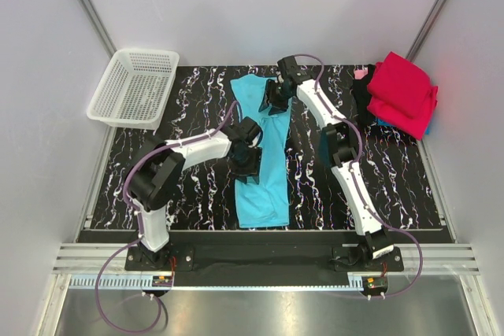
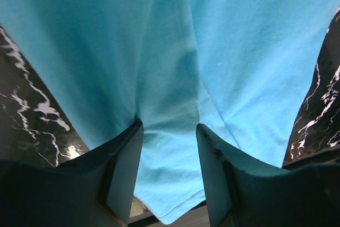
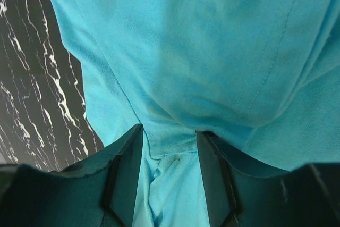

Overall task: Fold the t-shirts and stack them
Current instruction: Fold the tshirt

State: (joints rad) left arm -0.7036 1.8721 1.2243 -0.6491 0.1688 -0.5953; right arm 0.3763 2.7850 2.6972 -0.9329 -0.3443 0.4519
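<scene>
Dark fingers (image 2: 125,168) of the left gripper (image 2: 169,130) stand part-spread on the turquoise t-shirt (image 1: 264,186), with cloth filling the gap between them. The right gripper (image 3: 169,131) sits the same way further up the shirt, a small ridge of fabric bunched between its jaws. I cannot tell whether either one is actually biting the cloth or only resting on it.

The shirt lies as a long narrow strip down the middle of the table (image 1: 197,202). The finished pile, topped by a red t-shirt (image 1: 403,92), is well apart at the far right.

I reckon the risk is an uneven lift: if one gripper catches only the top layer, the lengthwise fold could peel open or drag askew.

How many layers sit under the fingers is hidden. The arms cover the shirt's collar end, and the lower shirts in the pile show only as edges.
</scene>
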